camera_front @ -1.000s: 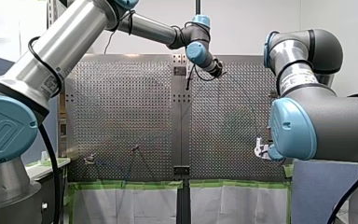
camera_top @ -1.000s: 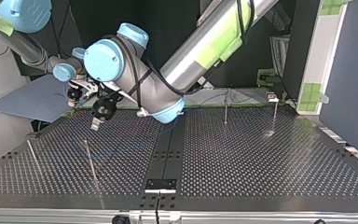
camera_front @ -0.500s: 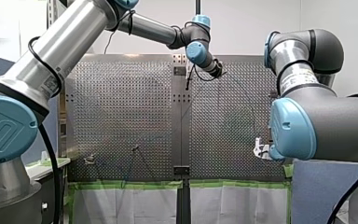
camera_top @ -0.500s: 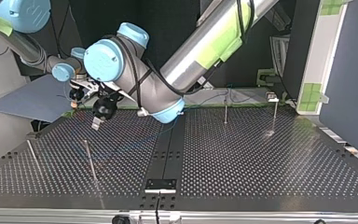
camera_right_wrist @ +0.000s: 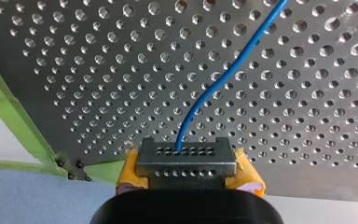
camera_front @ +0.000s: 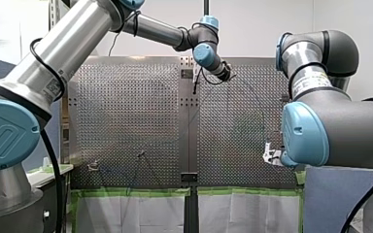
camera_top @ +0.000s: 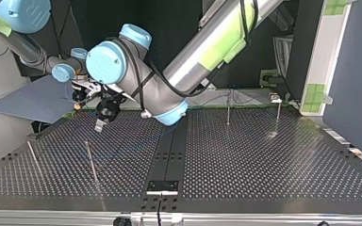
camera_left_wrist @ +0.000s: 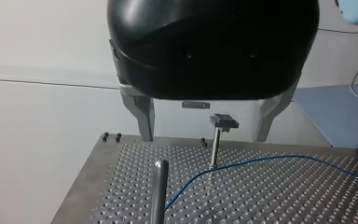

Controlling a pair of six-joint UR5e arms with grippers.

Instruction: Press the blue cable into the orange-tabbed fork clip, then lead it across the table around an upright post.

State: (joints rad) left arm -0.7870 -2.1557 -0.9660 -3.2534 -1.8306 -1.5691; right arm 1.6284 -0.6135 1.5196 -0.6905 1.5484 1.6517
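Right jaws clamped on blue cable (camera_right_wrist: 182, 137), left jaws open, empty. Both crept toward top view's right; pressing-in looks pending.

We saw the front view evenly bright, the table (camera_front: 126, 111) giving a soft sheen. The top view's background was dark. In the left wrist view, the nearest post (camera_left_wrist: 159, 191) was blurred.

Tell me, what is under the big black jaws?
Under my left arm's open jaws: the holed table, the blue cable lying on it, an upright post and a flat-topped stem. The black housing hides what lies beyond.
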